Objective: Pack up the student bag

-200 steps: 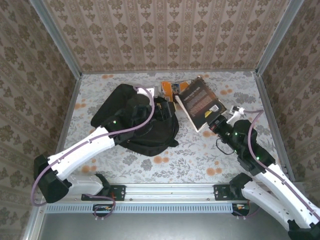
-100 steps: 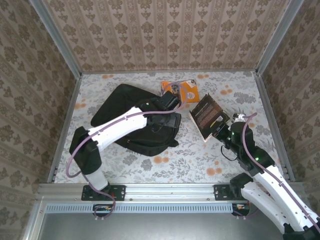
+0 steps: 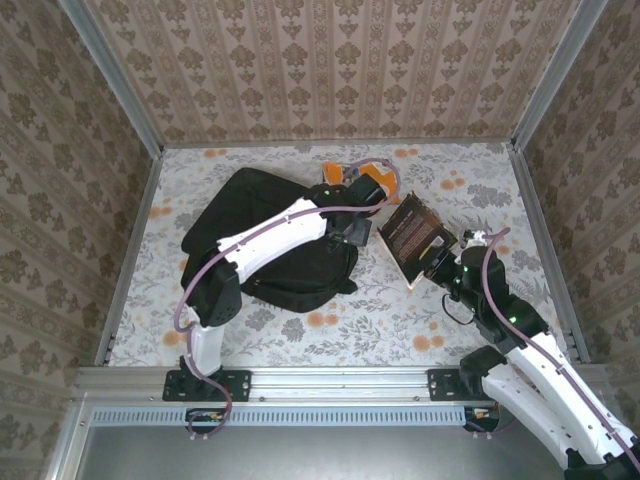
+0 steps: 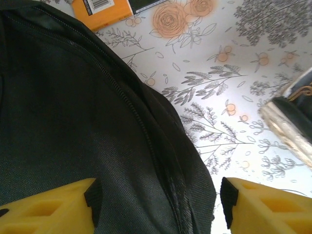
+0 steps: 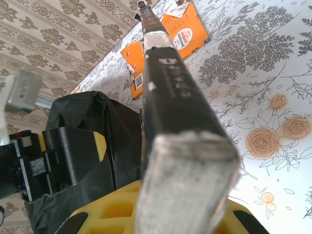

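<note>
From the top view I see the student bag (image 3: 240,210) lying flat on the desk (image 3: 400,320), left of centre. My left hand (image 3: 366,192) hovers at the bag's upper right edge with its fingers (image 4: 53,207) released and wide apart. My right hand (image 3: 440,262) is clenched on a dark book (image 3: 410,230), tilted up just right of the bag — an orange book (image 3: 335,170) lies above it in the frame.

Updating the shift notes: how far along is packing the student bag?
Nothing is visibly packed yet. In hand: the right gripper clamps a dark book in its jaws beside the student bag. The left gripper hovers open over the bag's edge. Left: that book and the orange book on the table must go in.
</note>
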Robot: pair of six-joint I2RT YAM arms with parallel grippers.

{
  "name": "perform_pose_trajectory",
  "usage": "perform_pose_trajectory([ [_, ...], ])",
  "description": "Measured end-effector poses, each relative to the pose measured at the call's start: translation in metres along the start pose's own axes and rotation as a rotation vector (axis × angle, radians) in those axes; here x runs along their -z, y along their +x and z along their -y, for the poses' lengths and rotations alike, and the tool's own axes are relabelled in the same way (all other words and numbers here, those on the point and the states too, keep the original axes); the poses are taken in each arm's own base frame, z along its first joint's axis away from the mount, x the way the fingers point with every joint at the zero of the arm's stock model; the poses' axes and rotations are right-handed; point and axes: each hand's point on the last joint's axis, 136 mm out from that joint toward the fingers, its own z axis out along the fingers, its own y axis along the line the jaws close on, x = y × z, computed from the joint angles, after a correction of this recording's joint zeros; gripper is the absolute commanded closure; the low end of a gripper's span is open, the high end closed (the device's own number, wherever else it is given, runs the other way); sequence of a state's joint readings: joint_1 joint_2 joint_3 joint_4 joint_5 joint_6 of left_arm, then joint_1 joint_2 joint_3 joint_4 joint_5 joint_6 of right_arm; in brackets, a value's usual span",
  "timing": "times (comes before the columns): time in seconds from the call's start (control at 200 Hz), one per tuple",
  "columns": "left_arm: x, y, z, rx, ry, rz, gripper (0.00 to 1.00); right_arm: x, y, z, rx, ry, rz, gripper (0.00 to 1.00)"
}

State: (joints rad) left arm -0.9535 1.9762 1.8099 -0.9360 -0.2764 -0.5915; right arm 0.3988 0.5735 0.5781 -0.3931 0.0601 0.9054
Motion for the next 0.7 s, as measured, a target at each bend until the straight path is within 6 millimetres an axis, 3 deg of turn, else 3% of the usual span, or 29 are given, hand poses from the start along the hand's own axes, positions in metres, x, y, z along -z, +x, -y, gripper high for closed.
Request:
perform_pose_trajectory([
  [0.27,-0.026,0.000,-0.012,0.017,-0.048,-0.039,0.44,0.002,0.005,-0.003,0.016,-0.031,-0.019,1.00],
  [0.37,-0.031,-0.003,-0.017,0.021,-0.057,-0.038,0.58,0.000,0.010,-0.001,0.016,-0.037,-0.033,1.00],
  [0.53,-0.033,-0.009,-0.023,0.005,-0.071,-0.019,0.89,-0.003,0.015,-0.001,0.016,-0.047,-0.052,1.00],
  [0.625,-0.034,-0.012,-0.027,0.001,-0.076,-0.013,0.99,-0.003,0.015,-0.002,0.017,-0.056,-0.056,1.00],
  [0.7,-0.035,-0.013,-0.030,-0.006,-0.079,-0.014,1.00,-0.002,0.017,-0.003,0.021,-0.063,-0.065,1.00],
])
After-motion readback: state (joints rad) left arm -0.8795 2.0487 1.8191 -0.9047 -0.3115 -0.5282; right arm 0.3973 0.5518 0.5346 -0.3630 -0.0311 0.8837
